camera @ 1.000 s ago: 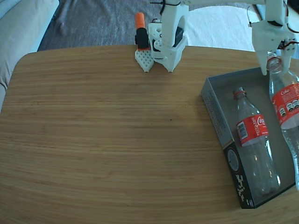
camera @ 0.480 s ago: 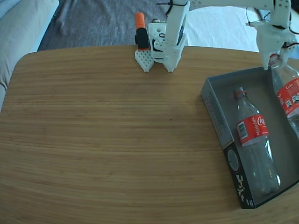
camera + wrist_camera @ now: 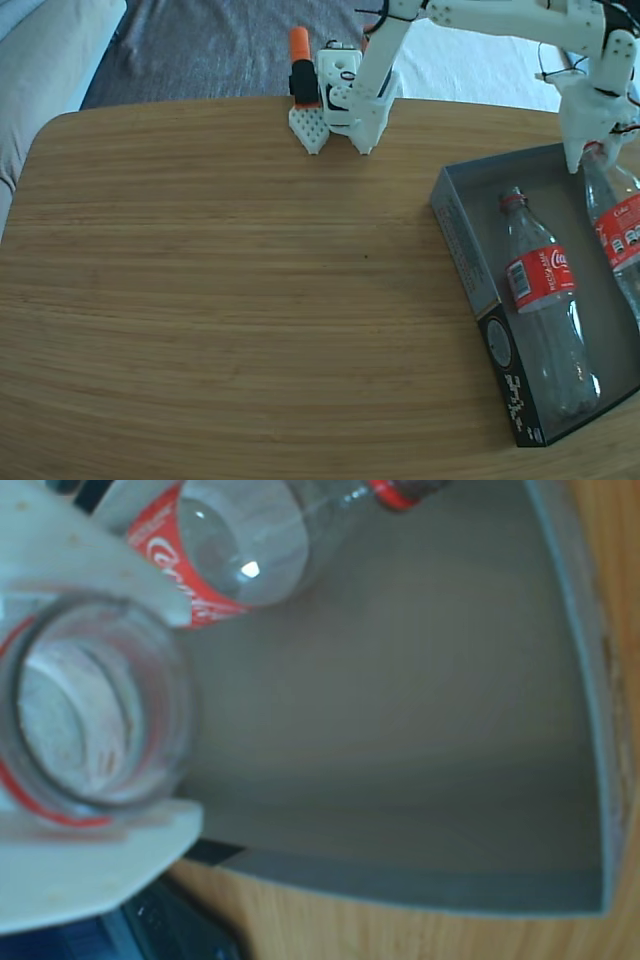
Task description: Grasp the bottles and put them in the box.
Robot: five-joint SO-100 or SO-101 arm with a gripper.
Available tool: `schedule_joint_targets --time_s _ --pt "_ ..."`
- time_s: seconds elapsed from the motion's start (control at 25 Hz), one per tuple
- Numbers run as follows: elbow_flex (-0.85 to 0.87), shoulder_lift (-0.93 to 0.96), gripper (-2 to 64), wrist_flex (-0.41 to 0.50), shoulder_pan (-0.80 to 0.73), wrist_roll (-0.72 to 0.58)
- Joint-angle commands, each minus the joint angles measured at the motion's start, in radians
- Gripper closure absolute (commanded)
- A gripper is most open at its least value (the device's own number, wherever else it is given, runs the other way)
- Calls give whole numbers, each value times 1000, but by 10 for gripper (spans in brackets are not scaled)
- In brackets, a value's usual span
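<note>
1 bottle [image 3: 620,215] has sunk lower into the box [image 3: 460,235], gripper [image 3: 590,152] clamped on

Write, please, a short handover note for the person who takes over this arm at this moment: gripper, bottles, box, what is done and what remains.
Gripper: shut on the neck of the second Coca-Cola bottle, above the far end of the box; the wrist view shows the white fingers on both sides of its open mouth.
First Coca-Cola bottle: lies flat in the cardboard box, neck toward the arm's base.
Done: one bottle is boxed.
Left: lower the held bottle beside the first, open the gripper, retract. Its lower end runs out of the fixed view, so I cannot tell whether it already rests in the box.
</note>
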Motion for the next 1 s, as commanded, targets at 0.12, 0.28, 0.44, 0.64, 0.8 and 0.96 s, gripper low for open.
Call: schedule_joint_targets --time_s 0.12,0.28,0.44,0.64,0.8,0.96 --pt "-69 -34 618 -15 5 -8" --pt "-69 -57 618 -31 9 -8" --pt "-69 -84 618 -31 9 -8" --pt "-64 -103 618 -55 0 -2" --pt "-55 -103 618 -58 -2 0" --pt "-48 -92 618 -46 -2 -5"
